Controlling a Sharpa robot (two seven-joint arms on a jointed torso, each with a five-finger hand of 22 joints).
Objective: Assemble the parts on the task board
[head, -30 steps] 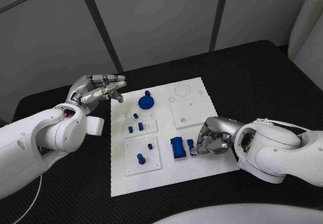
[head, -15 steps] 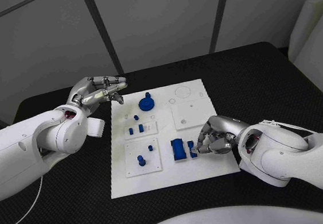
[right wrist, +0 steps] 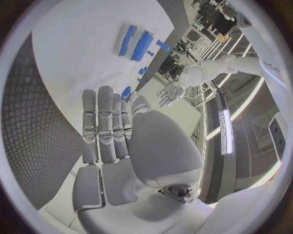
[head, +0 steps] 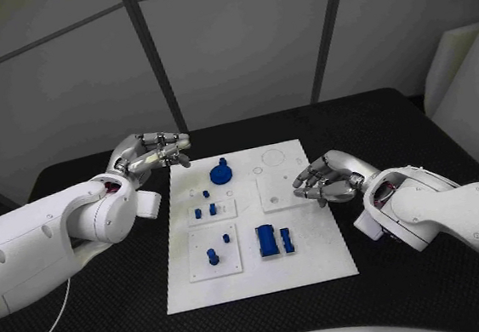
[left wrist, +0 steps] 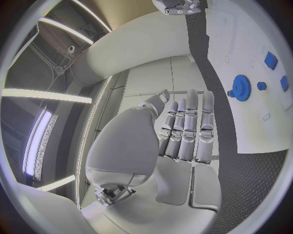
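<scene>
The white task board (head: 312, 262) lies mid-table. A blue gear (head: 222, 171) stands at its far end, also in the left wrist view (left wrist: 240, 87). A blue block (head: 268, 240) and a slim blue piece (head: 287, 240) lie side by side near the front; the right wrist view shows the block (right wrist: 142, 45) and slim piece (right wrist: 127, 39) too. Small blue pegs (head: 205, 212) stand in the left sub-plates. My right hand (head: 329, 179) hovers over the board's right square plate, fingers extended, holding nothing. My left hand (head: 153, 153) floats off the board's far left corner, empty, fingers straight (left wrist: 183, 131).
The black table (head: 117, 324) surrounds the board, with bare room in front and on both sides. A white panel (head: 468, 84) stands past the table's right edge. Grey wall panels rise behind the table.
My right hand let go of the slim blue piece, lifted off the board's front and moved back over the right square plate. The camera tilted. The left hand stayed in place.
</scene>
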